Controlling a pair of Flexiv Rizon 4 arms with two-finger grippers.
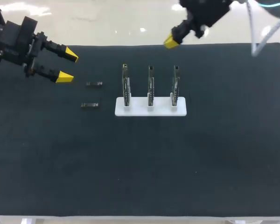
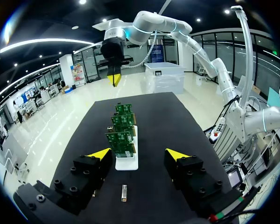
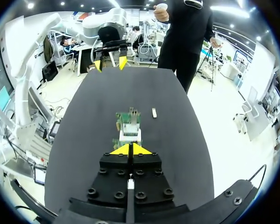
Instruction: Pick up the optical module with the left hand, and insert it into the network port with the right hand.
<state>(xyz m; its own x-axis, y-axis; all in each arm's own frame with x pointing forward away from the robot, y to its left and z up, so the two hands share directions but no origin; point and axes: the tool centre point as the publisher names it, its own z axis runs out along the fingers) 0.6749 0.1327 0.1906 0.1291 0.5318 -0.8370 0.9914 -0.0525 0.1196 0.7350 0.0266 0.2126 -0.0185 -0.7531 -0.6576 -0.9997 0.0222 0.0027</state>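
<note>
My left pincer (image 1: 66, 66) hangs released over the left end of the dark counter (image 1: 140, 163), its two yellow tips spread wide and holding nothing. Just beside it, toward the middle of the counter, two small dark parts lie flat: the rear optical module (image 1: 94, 84) and the front optical module (image 1: 89, 105), close to each other but apart. Neither touches my fingers. From my left wrist I see only one optical module (image 2: 124, 192), lying on the cloth under the gap between my open fingers; I cannot tell which of the two it is. Right of the modules stands a white holder (image 1: 150, 106) with three green boards (image 1: 150, 86) upright in a row, each in its own slot. From my left wrist the boards (image 2: 121, 137) line up one behind another ahead of my pincer (image 2: 139, 153). My right pincer (image 1: 171, 42) hovers above the far edge of the counter, behind the holder. It is clenched on nothing: from my right wrist its tips (image 3: 130, 149) meet, with the boards (image 3: 129, 122) straight ahead.
</note>
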